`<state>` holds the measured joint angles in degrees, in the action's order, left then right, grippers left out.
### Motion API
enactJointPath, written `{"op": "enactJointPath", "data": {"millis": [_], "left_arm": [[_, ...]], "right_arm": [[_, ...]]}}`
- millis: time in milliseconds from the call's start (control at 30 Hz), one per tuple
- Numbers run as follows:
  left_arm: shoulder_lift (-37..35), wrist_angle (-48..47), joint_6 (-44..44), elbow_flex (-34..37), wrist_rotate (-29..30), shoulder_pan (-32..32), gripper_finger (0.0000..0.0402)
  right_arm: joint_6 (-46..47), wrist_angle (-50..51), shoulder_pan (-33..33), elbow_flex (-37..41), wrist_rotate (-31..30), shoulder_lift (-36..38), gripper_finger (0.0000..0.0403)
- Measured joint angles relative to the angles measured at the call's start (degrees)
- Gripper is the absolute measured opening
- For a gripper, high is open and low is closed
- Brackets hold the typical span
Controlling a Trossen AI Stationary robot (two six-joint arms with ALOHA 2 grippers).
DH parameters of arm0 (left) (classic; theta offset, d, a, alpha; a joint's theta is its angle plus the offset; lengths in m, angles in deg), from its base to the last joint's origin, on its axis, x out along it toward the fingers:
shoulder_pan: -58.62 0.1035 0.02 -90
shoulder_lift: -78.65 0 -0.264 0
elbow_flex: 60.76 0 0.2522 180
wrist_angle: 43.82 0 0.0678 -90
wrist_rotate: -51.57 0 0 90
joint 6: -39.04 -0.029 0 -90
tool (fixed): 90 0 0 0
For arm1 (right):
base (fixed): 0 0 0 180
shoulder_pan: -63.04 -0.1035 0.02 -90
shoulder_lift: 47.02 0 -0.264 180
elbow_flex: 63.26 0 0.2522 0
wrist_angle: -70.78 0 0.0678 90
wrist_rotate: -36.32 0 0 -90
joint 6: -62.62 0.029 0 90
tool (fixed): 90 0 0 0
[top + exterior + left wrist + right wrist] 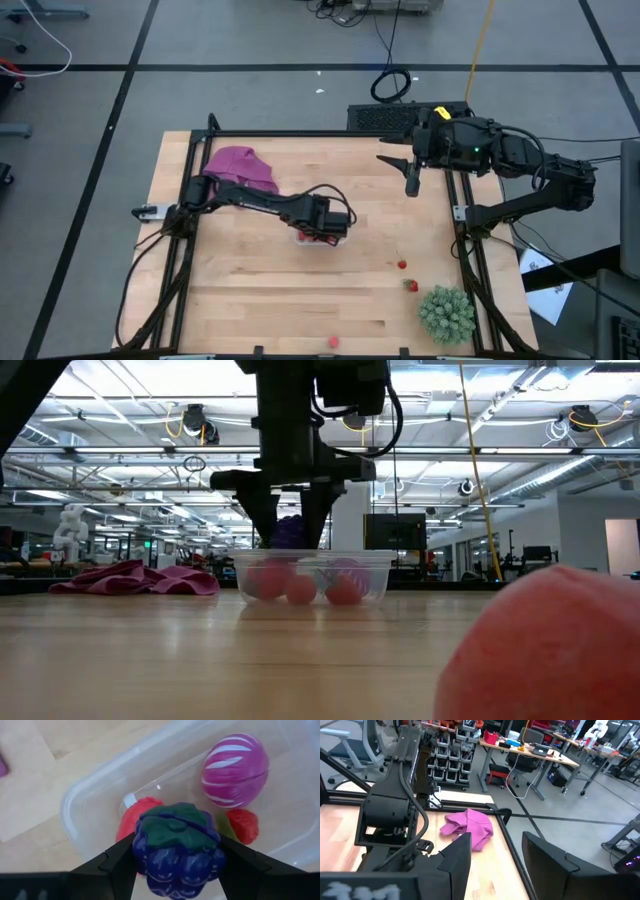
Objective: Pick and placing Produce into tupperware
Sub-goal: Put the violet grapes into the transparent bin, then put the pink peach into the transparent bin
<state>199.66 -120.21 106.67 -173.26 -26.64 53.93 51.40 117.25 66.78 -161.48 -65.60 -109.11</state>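
The tupperware (pixel 300 238), a clear tub, stands on the table's middle (pixel 375 565). My left gripper (pixel 290 535) hangs just above it, shut on a dark blue-purple fruit with a green top (pixel 175 850). Inside the tub lie a magenta striped fruit (pixel 235 764), a red one (pixel 137 815) and a strawberry (pixel 243 825). Two small red fruits (pixel 402 265) (pixel 410 285) and a pink one (pixel 333 342) rest on the table nearer the front. My right gripper (pixel 411 185) waits high at the far right, open with nothing between its fingers (pixel 495 865). My left gripper pinches the dark blue-purple fruit by its two opposite sides (pixel 140 852) between its two fingers. The fingers come from above, pointing steeply down. The fruit is lifted clear over the tub's opening, its green top turned toward the wrist camera.
A purple cloth (pixel 240 168) lies bunched at the far left of the table. A green spiky plant (pixel 446 313) stands at the near right corner. In the low view the pink fruit (pixel 550 650) looms close to the camera. Bare wood lies left of and in front of the tub.
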Motion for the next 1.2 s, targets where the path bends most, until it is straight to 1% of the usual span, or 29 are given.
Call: {"op": "enactJointPath", "data": {"millis": [233,467,600,833,1000,1100,1200], "left_arm": [[-0.1,2.2,-0.1,0.8,1.6,-0.1,0.0232],[-0.1,4.8,-1.4,0.8,1.7,0.2,0.0235],[-0.1,6.0,-1.4,0.8,1.7,0.3,0.0249],[-0.1,5.9,-1.7,0.8,1.7,0.2,0.029],[-1.0,5.7,-3.5,0.4,2.1,0.2,0.0307],[-2.8,5.1,-4.8,-1.0,3.8,0.2,0.031],[-6.1,6.1,-5.0,-1.9,5.0,-0.3,0.031]], "right_arm": [[-0.7,-1.3,0.0,0.0,0.0,0.0,0.0165],[-0.9,-1.2,0.0,0.0,0.0,-0.1,0.0165],[-0.5,-0.9,0.0,0.0,0.0,-0.1,0.0165],[-0.4,-0.7,0.0,0.0,0.0,-0.1,0.0165],[-0.4,-0.7,0.0,0.0,0.0,-0.1,0.0165],[-0.4,-0.7,0.0,0.0,0.0,-0.1,0.0165],[-0.5,-0.6,0.0,0.0,0.0,-0.3,0.0165]]}}
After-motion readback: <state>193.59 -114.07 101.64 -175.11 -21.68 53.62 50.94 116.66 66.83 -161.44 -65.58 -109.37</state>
